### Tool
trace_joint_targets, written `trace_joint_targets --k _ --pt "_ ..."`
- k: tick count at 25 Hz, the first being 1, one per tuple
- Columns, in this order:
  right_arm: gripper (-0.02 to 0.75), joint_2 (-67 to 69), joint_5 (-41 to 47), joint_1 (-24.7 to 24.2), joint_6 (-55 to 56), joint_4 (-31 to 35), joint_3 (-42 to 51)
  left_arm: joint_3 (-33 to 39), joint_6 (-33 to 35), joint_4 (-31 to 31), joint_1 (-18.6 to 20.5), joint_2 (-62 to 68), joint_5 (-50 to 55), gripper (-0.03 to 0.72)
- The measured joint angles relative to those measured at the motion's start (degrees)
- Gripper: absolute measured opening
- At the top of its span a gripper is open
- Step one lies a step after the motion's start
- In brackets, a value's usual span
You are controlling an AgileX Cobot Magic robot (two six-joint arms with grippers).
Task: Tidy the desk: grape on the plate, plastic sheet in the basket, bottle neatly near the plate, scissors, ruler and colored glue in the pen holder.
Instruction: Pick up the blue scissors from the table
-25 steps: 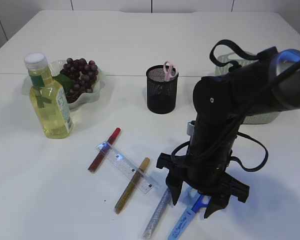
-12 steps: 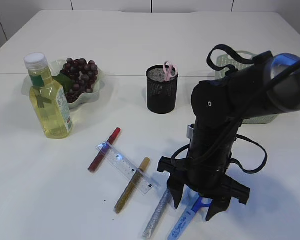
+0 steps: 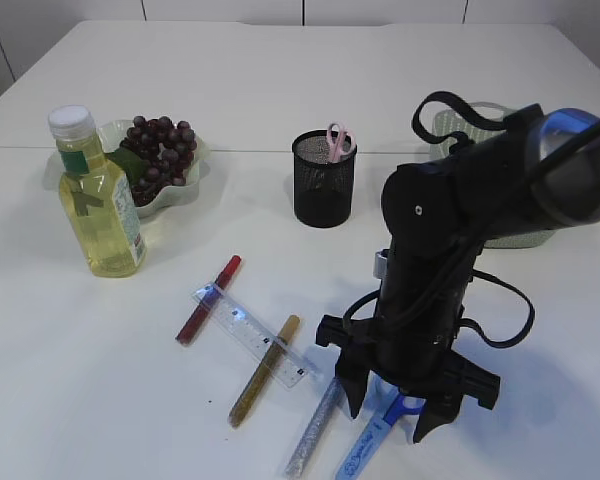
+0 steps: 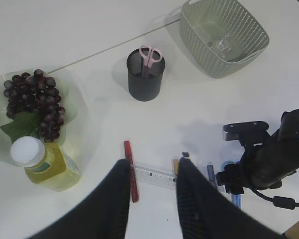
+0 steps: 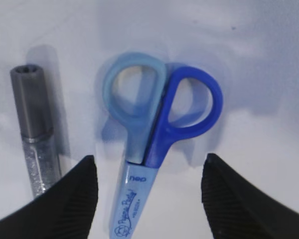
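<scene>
Blue scissors (image 5: 154, 149) lie flat on the table, handles away from me. My right gripper (image 5: 149, 167) stands open straddling them just below the handles, not touching; it shows over the scissors (image 3: 372, 450) at the front as the right gripper (image 3: 388, 422). A silver glue stick (image 3: 313, 428), a gold one (image 3: 264, 370), a red one (image 3: 208, 300) and a clear ruler (image 3: 252, 335) lie to their left. My left gripper (image 4: 152, 167) hangs open and empty high up, out of the exterior view. Grapes (image 3: 160, 150) sit on the plate (image 3: 195, 188), with the bottle (image 3: 98, 200) upright beside it.
The black mesh pen holder (image 3: 324, 180) holds pink scissors (image 3: 338, 140). The green basket (image 4: 224, 35) at the back right has something clear inside; my right arm hides most of the basket in the exterior view.
My right gripper has sunk slightly toward the blue scissors, jaws unchanged. Nothing else has moved.
</scene>
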Motion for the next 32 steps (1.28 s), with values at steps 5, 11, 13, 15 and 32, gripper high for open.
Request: trace_joint_targets --k 5,11,13,15,32 --pt "0.510 1.23 0.00 0.00 0.00 0.94 0.00 0.00 0.00 0.00 0.00 0.00 0.00 0.242" --pt "0.510 1.23 -0.25 0.00 0.00 1.40 0.00 0.00 0.00 0.00 0.00 0.00 0.00 0.242" --pt "0.510 1.23 -0.25 0.00 0.00 1.40 0.00 0.00 0.00 0.00 0.00 0.00 0.00 0.242" --pt "0.510 1.23 -0.33 0.00 0.00 1.40 0.00 0.00 0.00 0.00 0.00 0.00 0.00 0.242" --pt "0.504 2.10 -0.53 0.00 0.00 0.38 0.00 0.00 0.00 0.00 0.00 0.00 0.00 0.242"
